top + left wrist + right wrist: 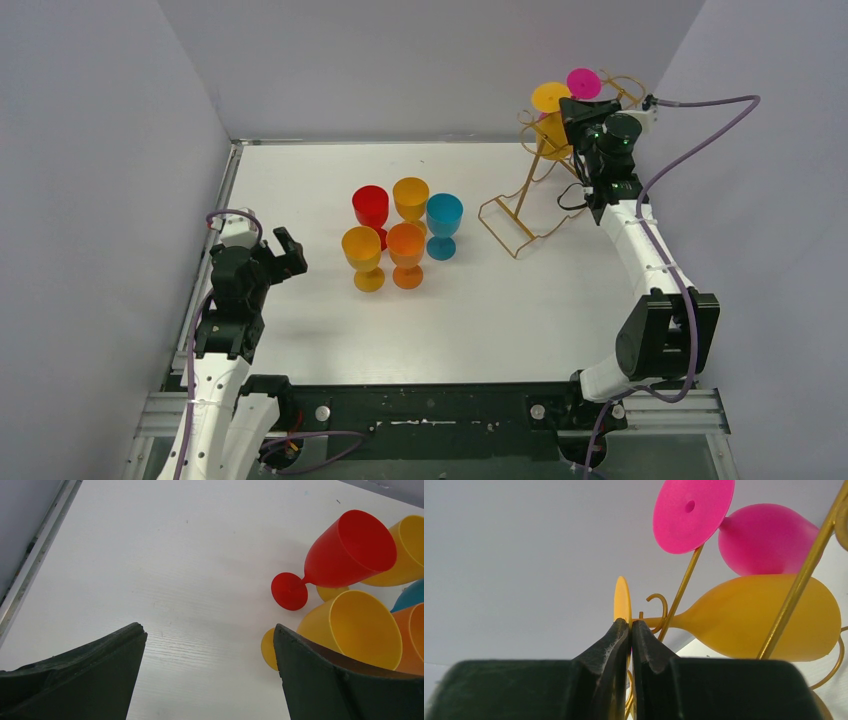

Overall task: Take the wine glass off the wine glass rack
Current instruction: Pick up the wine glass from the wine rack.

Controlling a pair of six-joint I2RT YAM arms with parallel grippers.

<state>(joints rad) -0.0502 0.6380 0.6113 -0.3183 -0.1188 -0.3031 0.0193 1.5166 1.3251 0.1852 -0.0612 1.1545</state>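
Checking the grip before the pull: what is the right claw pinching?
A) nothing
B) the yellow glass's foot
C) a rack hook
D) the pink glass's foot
B: the right claw is shut on the foot edge of the yellow glass; the pink glass hangs untouched.

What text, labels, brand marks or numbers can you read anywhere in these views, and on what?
None: no text can be read in any view.
The yellow wine glass, pink wine glass, wine glass rack and table show no markings on the sides in view.
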